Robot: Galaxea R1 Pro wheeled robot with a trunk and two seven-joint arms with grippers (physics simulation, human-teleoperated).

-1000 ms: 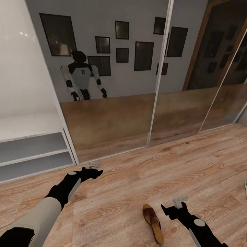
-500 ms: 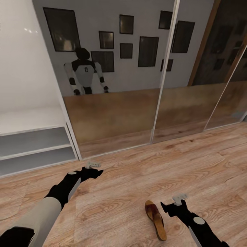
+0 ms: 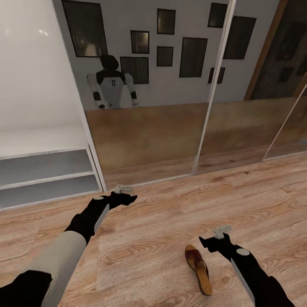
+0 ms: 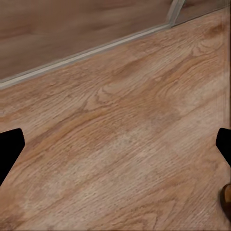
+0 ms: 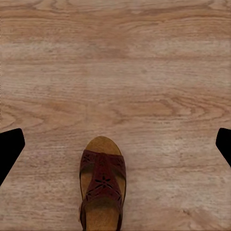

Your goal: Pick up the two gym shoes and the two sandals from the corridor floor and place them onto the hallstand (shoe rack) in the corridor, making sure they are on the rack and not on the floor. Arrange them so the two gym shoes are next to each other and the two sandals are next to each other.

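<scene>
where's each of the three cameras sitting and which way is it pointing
Head view: on the robot's head, looking forward and down at the corridor floor, the mirrored wardrobe and the hallstand; both arms show, left gripper, right gripper.
Left wrist view: near the left gripper, looking down at bare floor and the wardrobe's bottom track; dark fingertips at both edges.
Right wrist view: near the right gripper, looking down at one sandal; dark fingertips at both edges.
Shared: the sandal appears in head and right wrist views.

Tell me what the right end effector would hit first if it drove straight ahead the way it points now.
Probably the bare corridor floor. The right end effector, open, looks down at the planks, with one sandal below its centre line, so it would likely land just past the sandal's toe. Depth is hard to judge.
</scene>
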